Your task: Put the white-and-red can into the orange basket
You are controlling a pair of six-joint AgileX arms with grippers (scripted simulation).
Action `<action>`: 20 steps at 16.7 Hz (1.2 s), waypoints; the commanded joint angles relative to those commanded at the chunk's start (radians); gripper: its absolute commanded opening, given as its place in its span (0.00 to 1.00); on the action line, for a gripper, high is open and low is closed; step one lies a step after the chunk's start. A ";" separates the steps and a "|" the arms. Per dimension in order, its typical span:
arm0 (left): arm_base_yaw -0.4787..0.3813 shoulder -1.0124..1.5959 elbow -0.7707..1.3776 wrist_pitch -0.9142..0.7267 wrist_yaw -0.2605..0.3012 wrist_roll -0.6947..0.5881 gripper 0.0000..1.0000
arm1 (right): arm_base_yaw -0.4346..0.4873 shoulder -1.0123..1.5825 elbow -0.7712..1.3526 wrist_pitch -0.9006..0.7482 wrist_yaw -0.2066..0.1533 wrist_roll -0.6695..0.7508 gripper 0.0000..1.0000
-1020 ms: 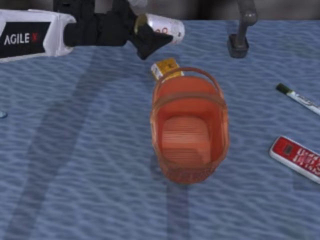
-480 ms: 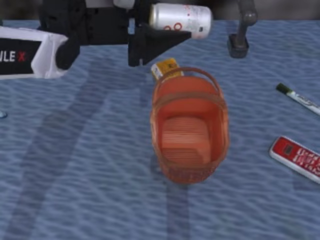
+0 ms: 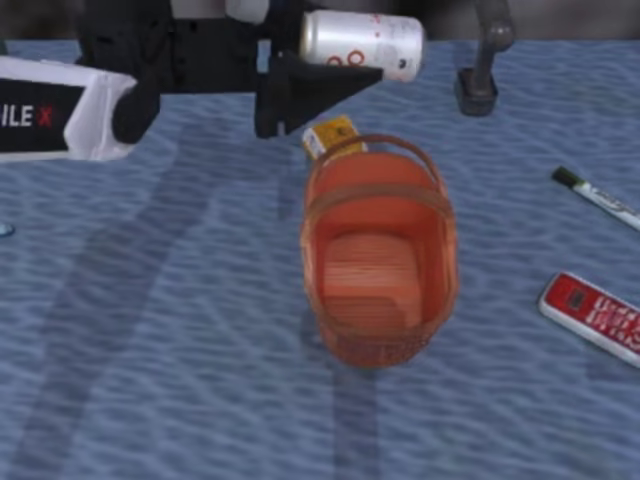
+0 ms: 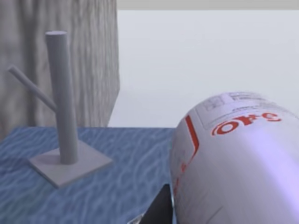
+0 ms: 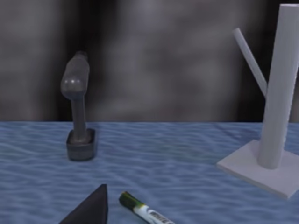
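The white-and-red can (image 3: 362, 43) lies on its side in the air above the table's far edge, with my left gripper (image 3: 322, 62) shut on it. It hangs beyond the orange basket (image 3: 447, 250), just past the basket's far end and its arched handle (image 3: 400, 146). In the left wrist view the can (image 4: 233, 158) fills the near corner, with one dark finger (image 4: 161, 210) against its side. The basket stands upright at mid-table with nothing inside. My right arm is out of the top view; one dark fingertip (image 5: 93, 207) of its open gripper shows above the table.
A small yellow box (image 3: 330, 137) touches the basket's far left rim. A green-capped marker (image 3: 598, 197) and a flat red-and-white box (image 3: 592, 315) lie at the right. A dark grey hammer-like stand (image 3: 480, 70) sits at the far edge. A white post on a base (image 4: 63, 116) stands nearby.
Over the last second my left gripper carried the can up and to the right. In the last half second it has hardly moved.
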 joint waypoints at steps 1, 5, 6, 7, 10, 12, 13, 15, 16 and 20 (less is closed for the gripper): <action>0.002 0.020 -0.006 0.024 0.001 0.000 0.00 | 0.000 0.000 0.000 0.000 0.000 0.000 1.00; 0.012 0.137 -0.054 0.210 0.003 -0.003 0.00 | 0.000 0.000 0.000 0.000 0.000 0.000 1.00; 0.015 0.167 -0.067 0.254 0.003 -0.004 0.00 | 0.000 0.000 0.000 0.000 0.000 0.000 1.00; 0.017 0.191 -0.078 0.287 0.003 -0.005 0.00 | 0.000 0.000 0.000 0.000 0.000 0.000 1.00; 0.020 0.220 -0.094 0.322 0.002 -0.006 0.00 | 0.000 0.000 0.000 0.000 0.000 0.000 1.00; 0.020 0.220 -0.094 0.322 0.002 -0.006 0.00 | 0.000 0.000 0.000 0.000 0.000 0.000 1.00; 0.020 0.220 -0.094 0.322 0.002 -0.006 0.00 | 0.000 0.000 0.000 0.000 0.000 0.000 1.00; 0.020 0.220 -0.094 0.322 0.002 -0.006 0.15 | 0.000 0.000 0.000 0.000 0.000 0.000 1.00; 0.020 0.220 -0.094 0.322 0.002 -0.006 0.23 | 0.000 0.000 0.000 0.000 0.000 0.000 1.00; 0.020 0.220 -0.094 0.322 0.002 -0.006 0.53 | 0.000 0.000 0.000 0.000 0.000 0.000 1.00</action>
